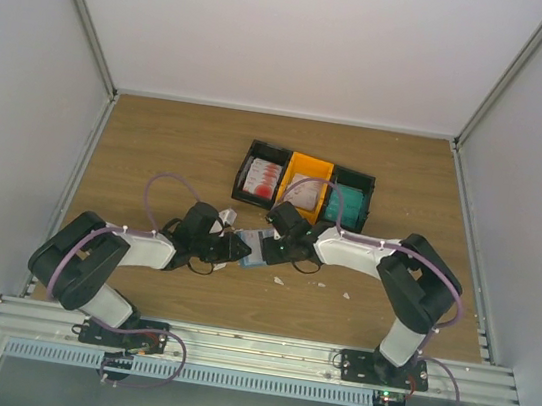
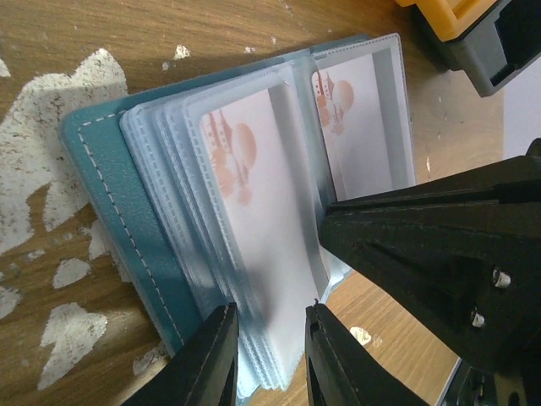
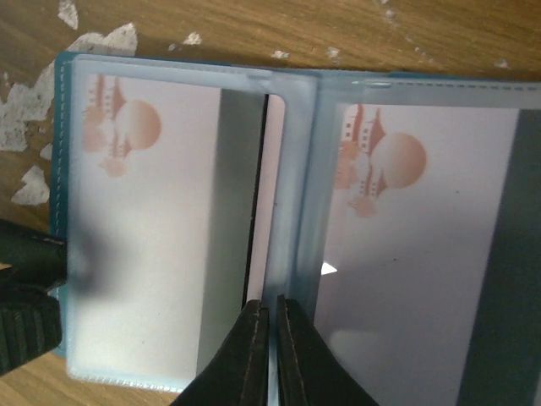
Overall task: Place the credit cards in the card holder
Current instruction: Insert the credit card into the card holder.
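Note:
The blue-teal card holder (image 1: 254,251) lies open between both grippers. Its teal cover (image 2: 101,169) carries a fan of clear sleeves. Whitish credit cards with a red emblem sit in the sleeves (image 2: 254,220) (image 2: 355,118), one on each open page (image 3: 152,211) (image 3: 406,237). My left gripper (image 2: 270,355) straddles the sleeve stack at its near edge, jaws part open. My right gripper (image 3: 272,330) is shut on a thin bluish sleeve edge at the fold, and a white card edge (image 3: 272,194) stands just beside it. Its black body (image 2: 439,254) shows in the left wrist view.
Three bins stand in a row behind the holder: a black one with red-and-white cards (image 1: 260,176), an orange one (image 1: 306,183) and a black one with teal cards (image 1: 349,202). Small white scraps (image 1: 346,295) lie on the wooden table. White walls enclose it.

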